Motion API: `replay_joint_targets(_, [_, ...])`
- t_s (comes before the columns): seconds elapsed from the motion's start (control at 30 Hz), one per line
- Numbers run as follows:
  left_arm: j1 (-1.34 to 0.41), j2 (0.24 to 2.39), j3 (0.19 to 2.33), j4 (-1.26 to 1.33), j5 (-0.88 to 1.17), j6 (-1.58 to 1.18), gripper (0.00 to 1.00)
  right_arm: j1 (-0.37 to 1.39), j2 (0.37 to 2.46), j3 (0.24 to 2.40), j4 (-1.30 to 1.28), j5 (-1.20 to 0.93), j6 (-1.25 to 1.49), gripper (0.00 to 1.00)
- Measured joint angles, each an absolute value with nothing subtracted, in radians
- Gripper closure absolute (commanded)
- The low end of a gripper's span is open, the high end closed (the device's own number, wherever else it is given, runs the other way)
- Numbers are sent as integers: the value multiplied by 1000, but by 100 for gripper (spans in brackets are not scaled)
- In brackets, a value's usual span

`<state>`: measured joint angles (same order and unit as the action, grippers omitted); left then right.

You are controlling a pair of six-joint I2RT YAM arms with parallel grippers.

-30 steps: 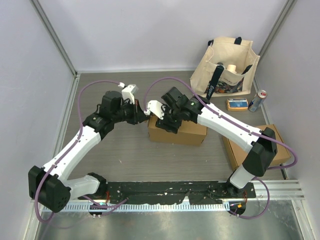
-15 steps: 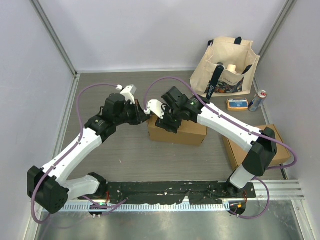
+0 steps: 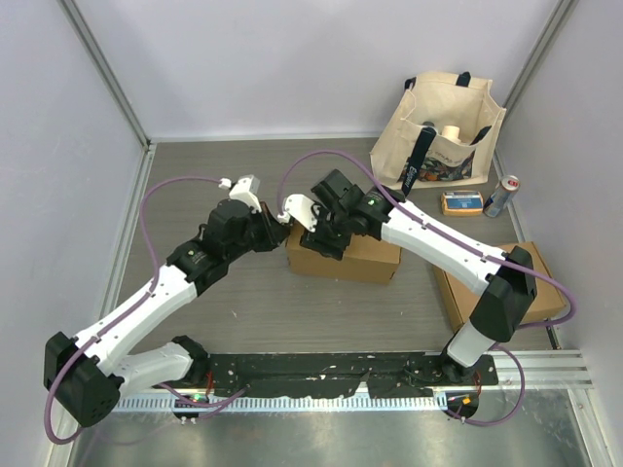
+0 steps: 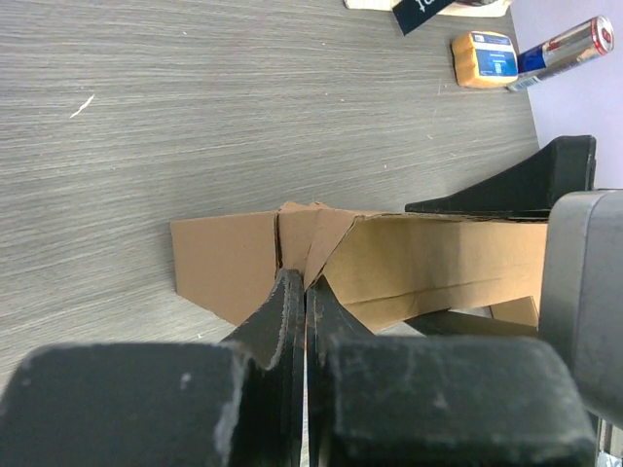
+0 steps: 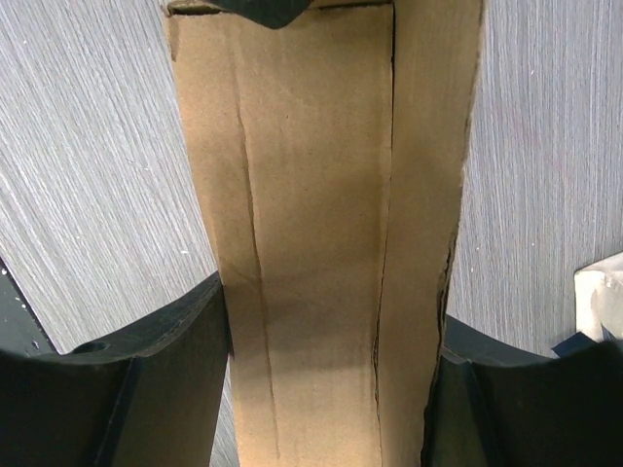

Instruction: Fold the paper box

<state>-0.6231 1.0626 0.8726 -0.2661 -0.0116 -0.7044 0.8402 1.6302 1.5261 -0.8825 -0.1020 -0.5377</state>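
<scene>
L gripper (image 3: 279, 227) is closed tight: fingers (image 4: 282, 316) pressed flat together w/ nothing visible btwn them, tips right up against the loose flaps (image 4: 292, 229) at the box's left end. Whether the tips actually press the cardboard or just meet it, can't tell.

R gripper (image 3: 329, 243) straddles the box (image 3: 368, 257) across its width, near that same end. One finger (image 5: 161, 379) sits on each long side, both touching cardboard — so it's clamped on the box, jaws partly spread.

Box is plain brown cardboard, lying approx mid-table (image 3: 243, 292), long axis running left–right. R wrist view shows a seam along its top. At the left end the flaps overlap at angles, creased, not flush.

Both arms reach in from the near edge and meet at the box's left end, grippers just beside each other.

Far right corner: tote bag (image 3: 448, 126) upright against the wall. Near it on the table are an orange pack (image 3: 460, 202) and a can (image 3: 501, 196), side by side. A 2nd carton (image 3: 547, 290) sits at the right edge, partly under the R arm.
</scene>
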Motion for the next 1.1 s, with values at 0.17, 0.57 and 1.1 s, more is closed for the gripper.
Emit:
replay_joint_targets(0.17, [-649,1063,860,-246,-79,-725,100,840,1635,1529,-877,-96,-524,67])
replay_joint_targets(0.57, [-662,1066,828,-195,-168,-733,100,831,1567,1506,-780,-57,-132,9])
replay_joint_targets(1.1, [-661,1139,903,-236,-183,-725,100,585,1024,1407,-1084,270,343,28])
